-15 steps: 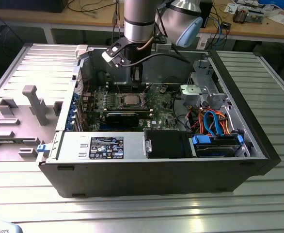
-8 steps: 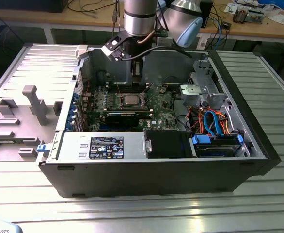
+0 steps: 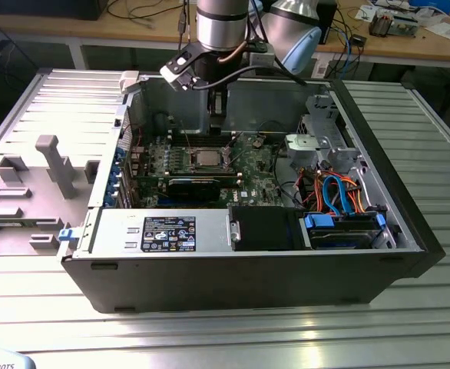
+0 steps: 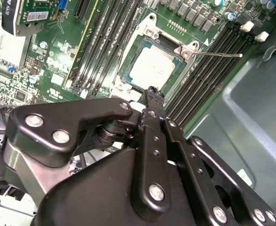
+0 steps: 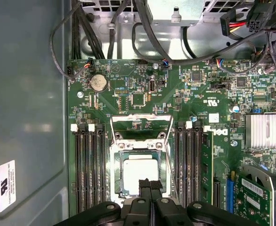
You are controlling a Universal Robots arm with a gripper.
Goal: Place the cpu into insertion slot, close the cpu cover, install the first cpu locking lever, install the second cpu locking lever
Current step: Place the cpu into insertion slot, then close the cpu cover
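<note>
The cpu (image 5: 139,174) sits seated in the insertion slot (image 5: 115,175). Its top is exposed because the cpu cover (image 5: 140,123) stands hinged back beyond the slot. One locking lever (image 4: 218,54) juts free beside the slot, apparently unlatched. The gripper (image 5: 150,182), fingers pinched narrow and empty, hovers over the slot's edge opposite the cover.

Open computer case (image 3: 233,278) on ribbed table (image 3: 428,307)
</note>
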